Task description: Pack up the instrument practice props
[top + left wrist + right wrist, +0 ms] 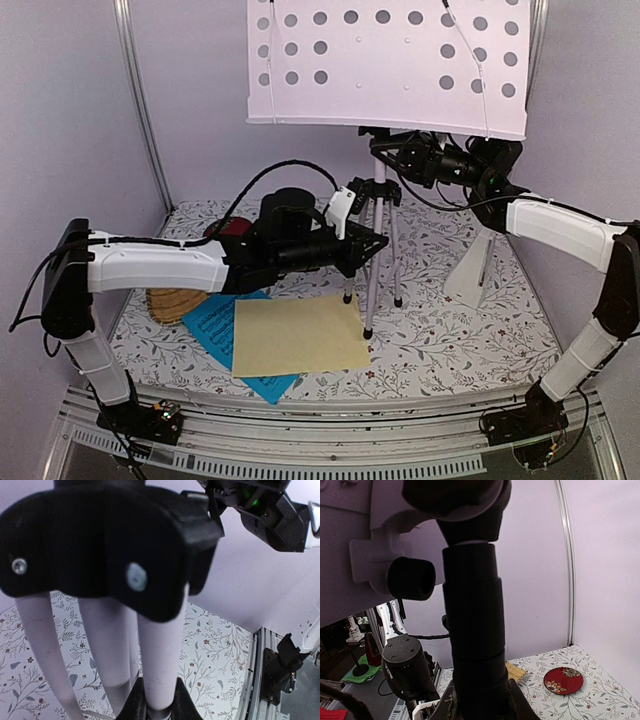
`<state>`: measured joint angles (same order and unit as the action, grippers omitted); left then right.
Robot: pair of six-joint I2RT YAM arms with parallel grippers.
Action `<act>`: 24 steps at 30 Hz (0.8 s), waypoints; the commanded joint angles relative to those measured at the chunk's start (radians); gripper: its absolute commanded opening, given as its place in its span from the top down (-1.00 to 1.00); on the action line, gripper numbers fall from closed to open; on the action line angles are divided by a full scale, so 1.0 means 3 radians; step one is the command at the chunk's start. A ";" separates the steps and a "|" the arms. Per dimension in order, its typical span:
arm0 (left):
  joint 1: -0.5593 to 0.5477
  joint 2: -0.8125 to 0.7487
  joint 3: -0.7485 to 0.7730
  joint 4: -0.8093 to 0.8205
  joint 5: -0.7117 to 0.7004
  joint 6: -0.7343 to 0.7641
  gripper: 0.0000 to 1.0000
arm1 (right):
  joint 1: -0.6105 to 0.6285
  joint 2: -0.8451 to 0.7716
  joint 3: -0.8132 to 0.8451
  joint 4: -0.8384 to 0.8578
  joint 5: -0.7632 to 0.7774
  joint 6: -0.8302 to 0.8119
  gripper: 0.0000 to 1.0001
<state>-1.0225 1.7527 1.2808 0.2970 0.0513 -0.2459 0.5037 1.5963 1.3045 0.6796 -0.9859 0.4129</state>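
No legible text, no readable labels

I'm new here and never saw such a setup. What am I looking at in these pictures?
Two robot arms are bolted at the near edge of the table. The wide picture looks down from above and behind them; the other two come from a camera on each wrist. On the table sit a blue sheet, a pale-yellow sheet, a white metronome, a woven tray and a red dish. A music stand with a perforated white desk stands mid-table. The jaws of the left arm are shut on a silver leg, those of the right arm on the black post.
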 commanded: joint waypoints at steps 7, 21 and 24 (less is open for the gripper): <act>-0.0013 -0.0151 0.0075 0.0999 -0.0199 0.0017 1.00 | 0.0207 -0.0579 -0.0237 0.0107 0.0128 -0.0094 0.98; -0.0367 0.0361 -0.0314 0.1638 -0.0119 0.0467 1.00 | 0.0224 -0.0941 -0.0995 0.0381 0.0343 -0.0181 0.98; -0.0390 0.0367 -0.0343 0.1562 -0.0228 0.0479 1.00 | 0.0224 -0.1016 -0.1105 0.0394 0.0392 -0.0203 0.98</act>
<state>-1.1198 1.8614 1.1622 0.6579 0.0467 -0.1387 0.5480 1.3682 0.9936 0.6926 -0.8825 0.3225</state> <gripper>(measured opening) 0.132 0.203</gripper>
